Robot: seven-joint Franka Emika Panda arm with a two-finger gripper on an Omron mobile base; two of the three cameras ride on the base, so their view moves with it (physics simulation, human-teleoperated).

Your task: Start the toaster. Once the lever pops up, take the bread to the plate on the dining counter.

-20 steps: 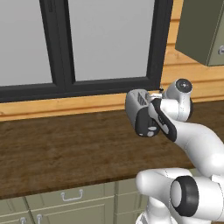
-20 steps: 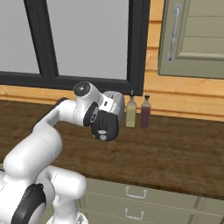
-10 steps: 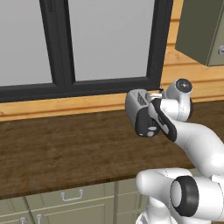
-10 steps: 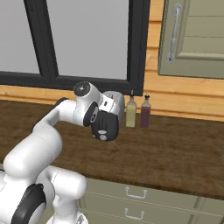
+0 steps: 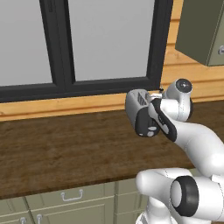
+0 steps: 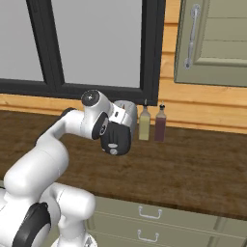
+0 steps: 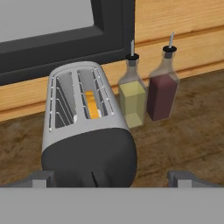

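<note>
- The gripper [image 7: 111, 177] is wide open, with one dark fingertip [image 7: 41, 178] low on the left of the hand view and the other low on the right. It holds nothing.
- Between the two tips, just ahead of them, sits the toaster [image 7: 87, 131]. It has a shiny silver top and a black rounded end that faces the hand.
- The toaster has two long slots, side by side. They run away from the hand, toward the wall.
- The bread [image 7: 92, 105] is down in the right slot. It stands on its edge, and its long side runs the same way as the slot. It looks orange-tan (most of it is hidden inside).
- I can see no words or labels on the toaster.
- Just to the right of the toaster stand two bottles, close together: a yellow bottle [image 7: 132, 98] and a dark red bottle [image 7: 162, 92]. Each has a thin spout on top.
- All of these stand on a dark brown wooden counter [image 5: 57, 148], with pale green drawers [image 6: 154, 217] under it.
- Behind them is a light wood wall and a black window frame [image 5: 159, 41].
</note>
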